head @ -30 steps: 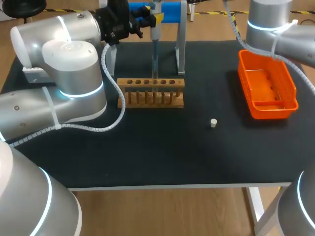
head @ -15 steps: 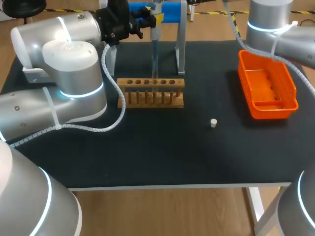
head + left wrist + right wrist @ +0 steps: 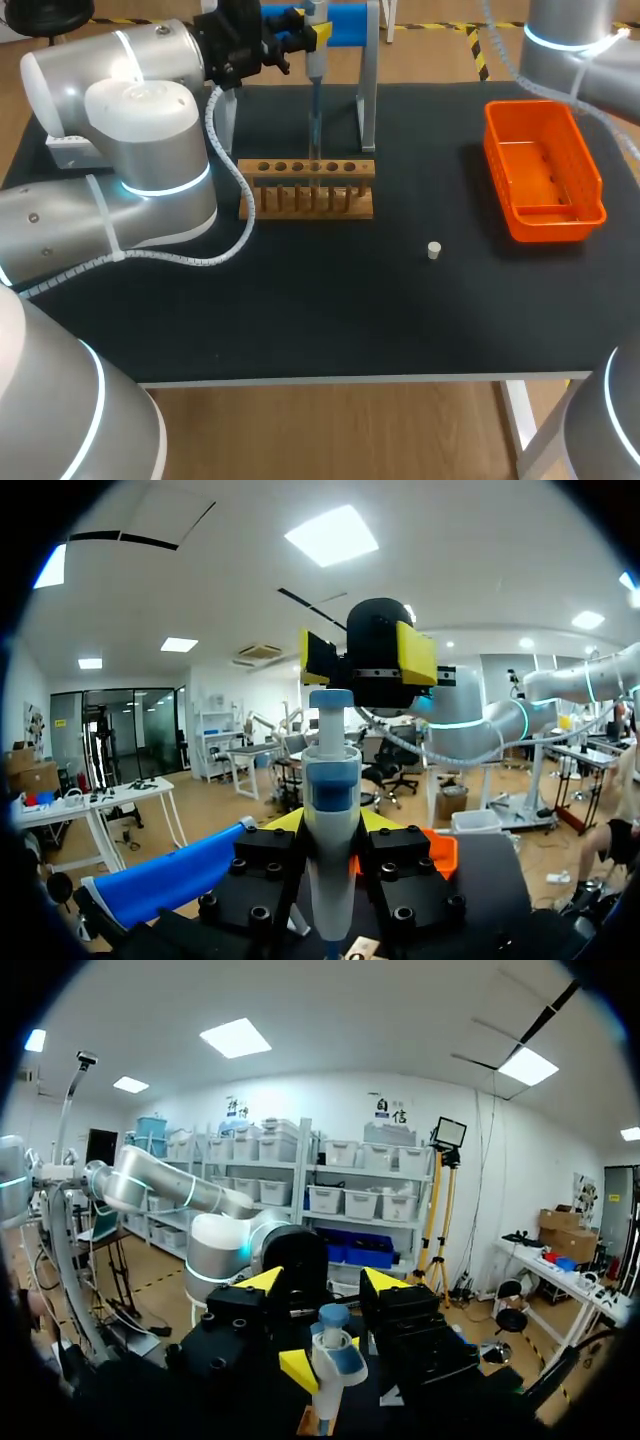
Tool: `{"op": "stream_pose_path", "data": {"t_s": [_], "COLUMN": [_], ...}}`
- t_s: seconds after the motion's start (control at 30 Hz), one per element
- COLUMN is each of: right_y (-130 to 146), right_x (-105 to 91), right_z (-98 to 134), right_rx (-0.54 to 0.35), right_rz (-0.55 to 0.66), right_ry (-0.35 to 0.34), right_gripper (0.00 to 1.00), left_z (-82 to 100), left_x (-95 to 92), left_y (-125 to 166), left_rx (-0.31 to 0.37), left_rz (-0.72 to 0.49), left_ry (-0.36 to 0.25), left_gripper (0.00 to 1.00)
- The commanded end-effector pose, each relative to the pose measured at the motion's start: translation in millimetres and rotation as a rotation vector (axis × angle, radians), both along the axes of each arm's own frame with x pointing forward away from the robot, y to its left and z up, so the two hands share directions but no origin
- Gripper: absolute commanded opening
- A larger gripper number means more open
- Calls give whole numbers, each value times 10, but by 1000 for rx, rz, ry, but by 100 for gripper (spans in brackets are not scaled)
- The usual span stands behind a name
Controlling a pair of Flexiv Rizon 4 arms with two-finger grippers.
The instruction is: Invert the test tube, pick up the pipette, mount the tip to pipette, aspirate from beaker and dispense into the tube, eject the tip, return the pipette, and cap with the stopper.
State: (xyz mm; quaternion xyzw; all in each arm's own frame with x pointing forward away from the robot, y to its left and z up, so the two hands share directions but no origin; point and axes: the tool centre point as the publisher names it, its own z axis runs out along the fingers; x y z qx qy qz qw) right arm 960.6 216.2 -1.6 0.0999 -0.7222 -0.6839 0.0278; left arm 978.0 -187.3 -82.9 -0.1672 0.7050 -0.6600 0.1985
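My left gripper [image 3: 306,36] is shut on the blue-and-white pipette [image 3: 314,62], held upright at the table's far side. The pipette's thin shaft runs down to the wooden tube rack [image 3: 307,190]. In the left wrist view the pipette [image 3: 331,810] stands between my left gripper's [image 3: 330,825] two fingers. My right gripper [image 3: 368,656] faces it just above the plunger, yellow tips apart. In the right wrist view my right gripper [image 3: 323,1282] is open, with the pipette's head [image 3: 335,1352] ahead of it. A small white stopper [image 3: 434,250] lies on the black table.
An orange bin [image 3: 545,215] sits at the right side of the table. A grey pipette stand [image 3: 368,90] with a blue bar rises behind the rack. My left arm [image 3: 140,150] fills the table's left side.
In the head view my right arm has pulled up and away to the right. The left arm and the pipette have kept still.
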Motion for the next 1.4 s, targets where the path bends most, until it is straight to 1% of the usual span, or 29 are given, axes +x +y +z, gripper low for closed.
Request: {"op": "stream_pose_path", "data": {"t_s": [0.03, 0.13, 0.3, 0.33, 0.47, 0.57, 0.63, 0.7, 0.8, 0.93, 1.07, 1.23, 1.4], "right_y": [-346, -533, -744, -768, -893, -920, -917, -900, -849, -749, -648, -534, -421], "right_x": [-136, -144, -185, -191, -219, -196, -173, -130, -63, 14, 101, 175, 219], "right_z": [-78, -258, -693, -754, -1136, -1384, -1549, -1730, -1975, -2217, -2404, -2570, -2685], "right_rx": [-12, -29, -62, -65, -79, -116, -134, -157, -192, -249, -337, -381, -401], "right_rz": [-33, -51, -66, -68, -70, -76, -72, -76, -75, -72, -79, -71, -71], "right_ry": [-26, -29, -36, -42, -61, -63, -49, -14, 14, 18, 14, 28, 34], "right_gripper": [100, 100, 100, 100, 100, 100, 100, 100, 100, 100, 100, 100, 100], "left_z": [-5, -5, -5, -5, -5, -5, -5, -5, -5, -5, -5, -5, -5], "left_x": [2, 2, 2, 2, 2, 2, 2, 2, 2, 2, 2, 2, 2], "left_y": [-11, -11, -11, -11, -11, -11, -11, -11, -11, -11, -11, -11, -11], "left_rx": [-3, -3, -3, -3, -3, -3, -3, -3, -3, -3, -3, -3, -3], "left_rz": [3, 3, 3, 3, 3, 3, 3, 3, 3, 3, 3, 3, 3], "left_ry": [-1, -1, -1, -1, -1, -1, -1, -1, -1, -1, -1, -1, -1], "left_gripper": [0, 0, 0, 0, 0, 0, 0, 0, 0, 0, 0, 0, 0]}}
